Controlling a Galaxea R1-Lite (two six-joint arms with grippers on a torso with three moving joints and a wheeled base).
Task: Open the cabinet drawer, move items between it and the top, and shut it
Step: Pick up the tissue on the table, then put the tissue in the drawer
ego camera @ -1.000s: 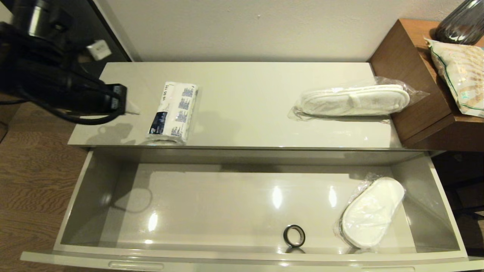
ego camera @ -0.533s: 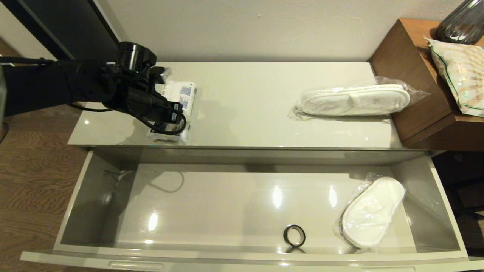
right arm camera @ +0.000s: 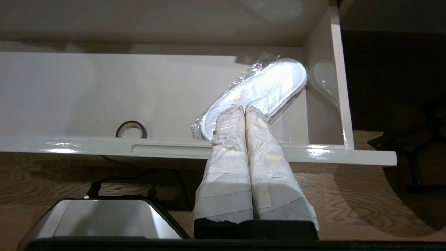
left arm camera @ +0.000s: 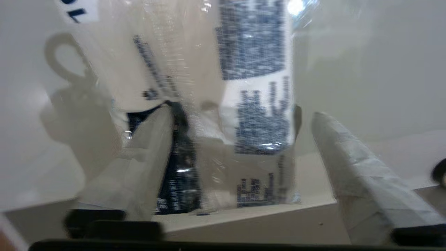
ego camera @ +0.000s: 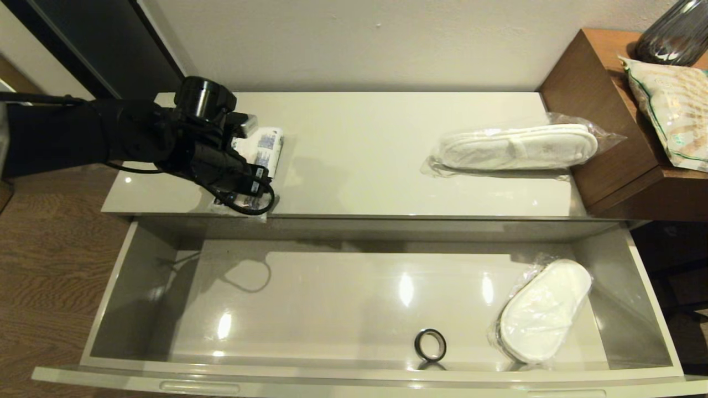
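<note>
The cabinet drawer [ego camera: 354, 309] stands pulled fully out across the lower half of the head view, its floor bare on the left side, which looks to me like the room being kept for whatever comes down off the top [ego camera: 387, 166]. The left gripper [left arm camera: 240, 118] has reached in from the upper left of that view and sits over the tissue pack [ego camera: 260, 152], which lies lengthwise at the front left of the cream slab, one end just at the edge above the drawer. In the left wrist view the two taped fingers [left arm camera: 352, 167] are spread wide on either side of the pack, one pressing against its dark label side, the other standing a little apart from its printed side; they straddle it but have not clamped, so I judge this to be the set-up for a pinch across the pack's narrow width. One pair of wrapped slippers [ego camera: 517, 146] rests at the right end of the top, beside the brown wooden unit [ego camera: 603, 110], and another slipper pack [ego camera: 545, 309] lies tilted in the drawer's lower right corner, near a small black ring [ego camera: 430, 345]. The right gripper [right arm camera: 244, 109] is parked low in front of the drawer with its fingers pressed together, holding nothing.
</note>
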